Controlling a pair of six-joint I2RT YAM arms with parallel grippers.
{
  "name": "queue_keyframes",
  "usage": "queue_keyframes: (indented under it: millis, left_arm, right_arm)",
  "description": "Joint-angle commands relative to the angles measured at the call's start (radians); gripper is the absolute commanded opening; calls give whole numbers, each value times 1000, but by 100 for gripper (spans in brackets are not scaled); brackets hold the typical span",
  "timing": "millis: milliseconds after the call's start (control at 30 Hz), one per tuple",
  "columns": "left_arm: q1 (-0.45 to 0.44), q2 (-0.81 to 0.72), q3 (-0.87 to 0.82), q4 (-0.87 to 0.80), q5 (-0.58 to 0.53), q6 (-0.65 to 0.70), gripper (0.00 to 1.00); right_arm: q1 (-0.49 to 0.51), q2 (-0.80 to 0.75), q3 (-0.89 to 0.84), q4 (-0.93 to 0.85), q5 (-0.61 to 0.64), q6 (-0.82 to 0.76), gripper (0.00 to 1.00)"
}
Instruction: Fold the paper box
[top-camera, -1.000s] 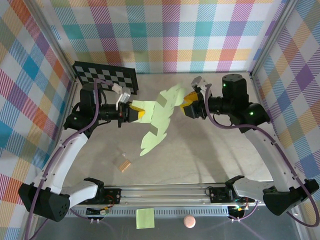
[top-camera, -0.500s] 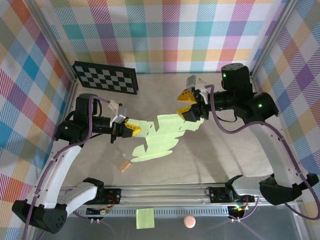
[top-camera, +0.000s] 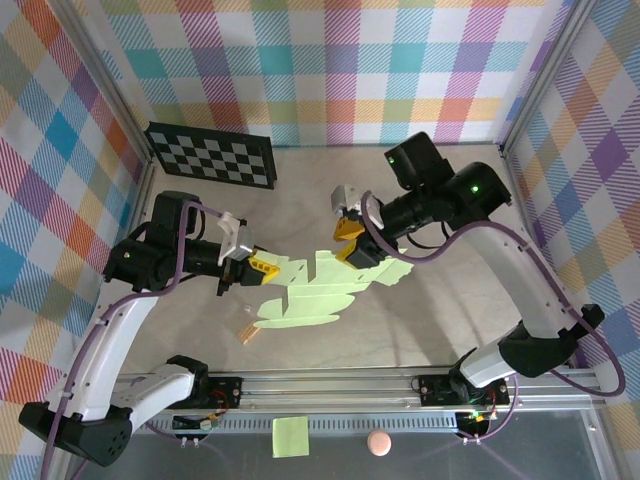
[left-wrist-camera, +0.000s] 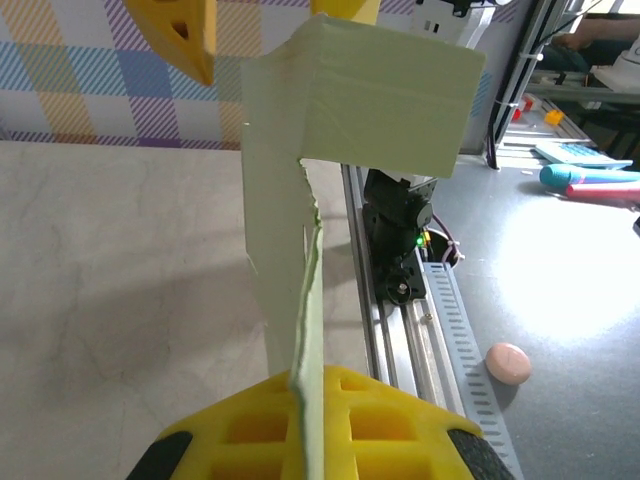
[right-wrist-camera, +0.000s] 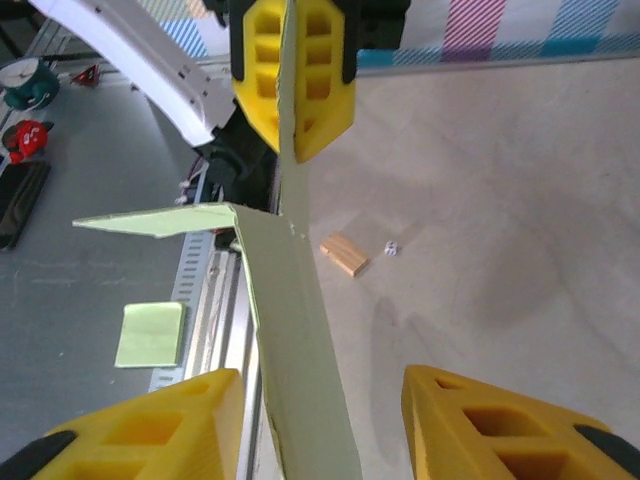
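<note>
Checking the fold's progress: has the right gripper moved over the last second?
Yes. The right gripper has shifted left, toward the checkerboard side, and nearer the front rail, with the paper box between its fingers.

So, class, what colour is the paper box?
Pale lime green; the paper box shows best in the top external view.

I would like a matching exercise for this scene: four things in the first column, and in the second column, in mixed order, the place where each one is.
Things:
1. box
2. note
3. block
4. checkerboard

Places:
A. in the far left corner of the table
B. just left of the pink ball
C. clamped in the left hand
D. lying just in front of the box

Pairs: 1-C, 2-B, 3-D, 4-A
</note>
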Motion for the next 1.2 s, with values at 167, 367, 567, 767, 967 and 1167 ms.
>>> queue_keyframes:
  millis: [167,367,567,767,967,1167]
  left_arm:
    - [-23,-21,37,-25,12,46,0]
    - [-33,-23,33,-23,8,47,0]
    - [-36,-26,31,-22,-5,46,0]
    - [-37,-28,25,-17,-5,47,0]
    - [-38,-29,21,-10,-4,45,0]
    - [-38,-36,9,21,-28,32,0]
  right_arm:
    - [58,20,10,-99,39,-81,34]
    - [78,28,-14,-105,76,-94,28]
    - [90,34,-34,-106,90,-93,22]
    - [95,34,-47,-101,100,-93,18]
    - [98,32,-50,-101,106,-97,11]
    - [98,22,-51,-94,114,-93,0]
